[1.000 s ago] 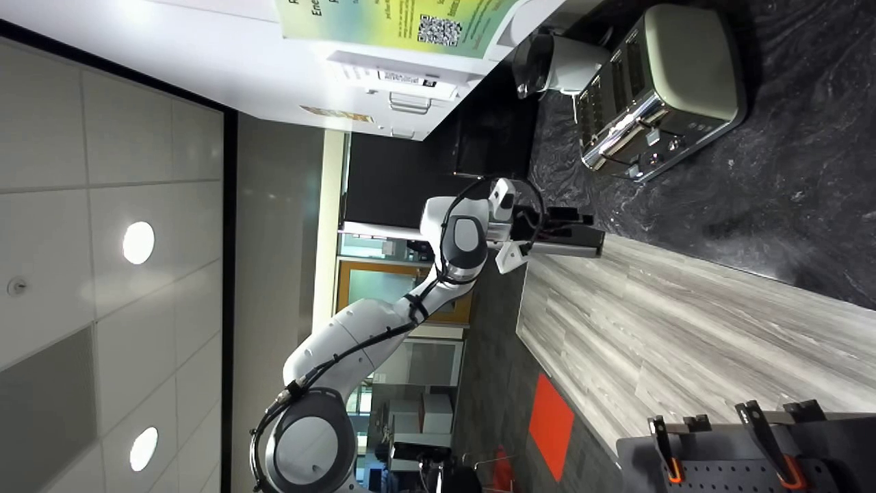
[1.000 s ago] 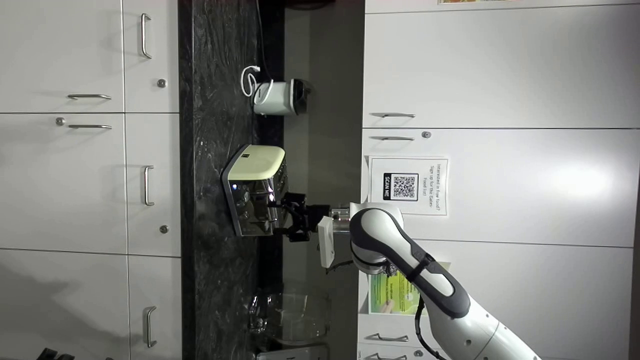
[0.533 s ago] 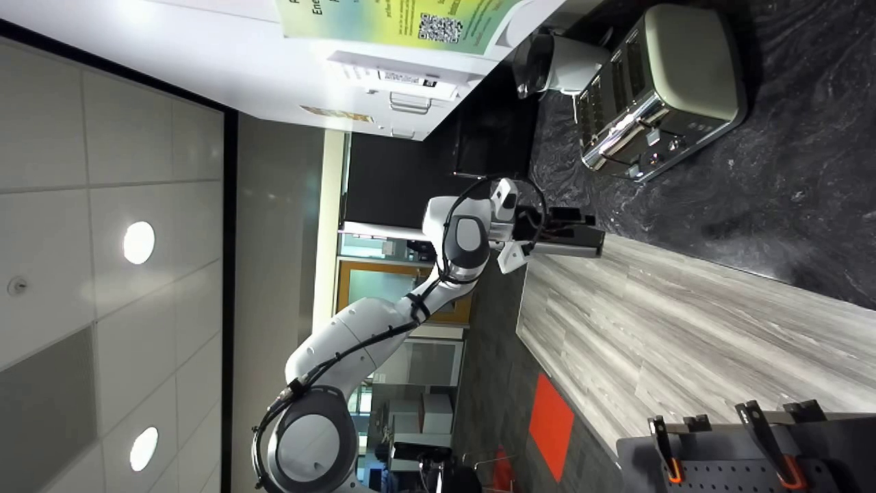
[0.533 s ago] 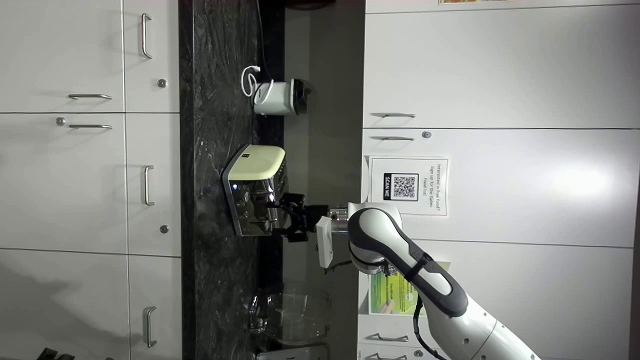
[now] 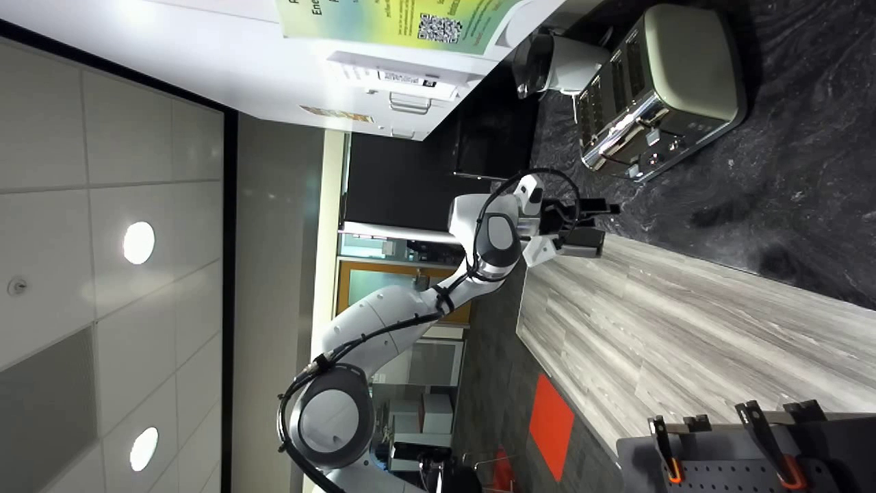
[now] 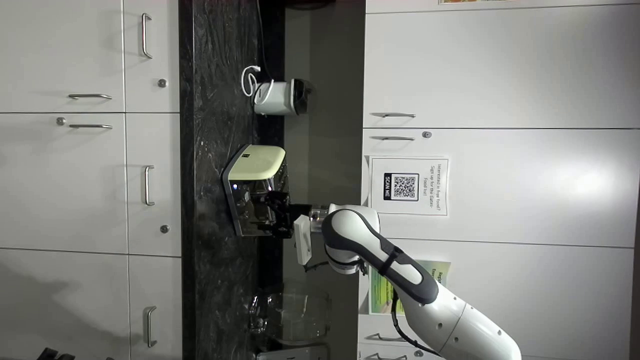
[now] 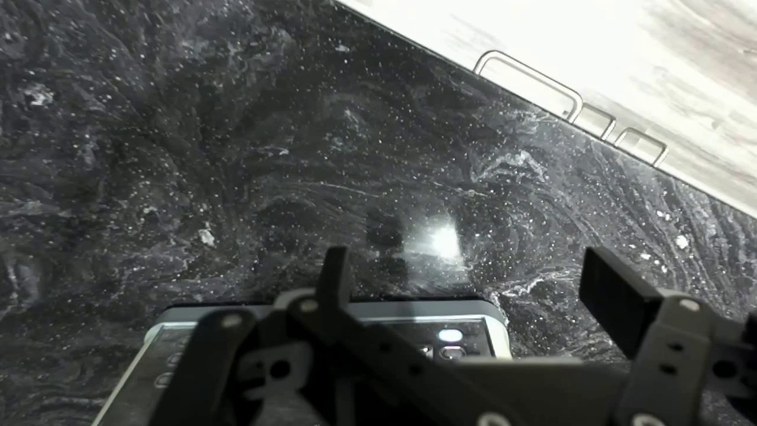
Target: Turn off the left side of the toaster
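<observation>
Gripper [image 7: 473, 281] is spread wide: its fingers [image 7: 618, 302] stand well apart, and nothing is held between them. It points down in front of the toaster [image 5: 664, 96], near it but apart, as an exterior view shows. I judge that the step in hand is the approach; the pressing seems not yet done, since a button [image 7: 450, 335] low on the left part of the front is lit. For the next move, I think, one fingertip must be lined up with this button and push it gently, so that the toaster does not slide on the counter [image 7: 236, 148]. Compared with half a second ago, the gripper is lower and closer to the counter; the toaster has not moved.
</observation>
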{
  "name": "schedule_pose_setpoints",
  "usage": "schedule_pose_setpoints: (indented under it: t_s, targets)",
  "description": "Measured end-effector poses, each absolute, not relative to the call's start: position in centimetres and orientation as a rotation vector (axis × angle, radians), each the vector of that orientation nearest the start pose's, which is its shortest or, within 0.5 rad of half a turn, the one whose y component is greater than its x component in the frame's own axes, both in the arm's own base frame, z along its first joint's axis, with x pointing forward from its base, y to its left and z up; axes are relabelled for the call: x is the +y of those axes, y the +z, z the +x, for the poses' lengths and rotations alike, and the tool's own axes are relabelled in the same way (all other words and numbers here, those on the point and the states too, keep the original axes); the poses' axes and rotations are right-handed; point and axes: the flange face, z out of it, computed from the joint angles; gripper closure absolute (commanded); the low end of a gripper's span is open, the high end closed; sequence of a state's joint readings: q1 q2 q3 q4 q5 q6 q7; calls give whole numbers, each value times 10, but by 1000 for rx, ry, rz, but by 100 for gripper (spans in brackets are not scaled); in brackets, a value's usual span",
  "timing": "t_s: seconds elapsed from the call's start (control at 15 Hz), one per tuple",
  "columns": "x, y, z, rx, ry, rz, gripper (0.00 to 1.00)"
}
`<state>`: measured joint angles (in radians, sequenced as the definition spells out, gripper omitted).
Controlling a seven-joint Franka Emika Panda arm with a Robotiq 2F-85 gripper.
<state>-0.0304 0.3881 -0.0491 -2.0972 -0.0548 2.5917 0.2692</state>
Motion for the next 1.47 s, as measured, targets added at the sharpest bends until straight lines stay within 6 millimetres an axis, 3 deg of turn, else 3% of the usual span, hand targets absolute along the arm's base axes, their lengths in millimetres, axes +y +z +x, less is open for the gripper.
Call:
schedule_pose_setpoints:
  t_s: [0.33, 0.73, 0.8, 0.87, 1.47]
  targets:
    - [-35, 202, 592, 438, -222, -3099, 0]
    - [-32, 197, 593, 432, -217, -3098, 0]
    - [-32, 197, 593, 431, -219, -3098, 23]
    - [-31, 197, 594, 430, -221, -3098, 26]
    - [-24, 186, 609, 428, -253, -3094, 96]
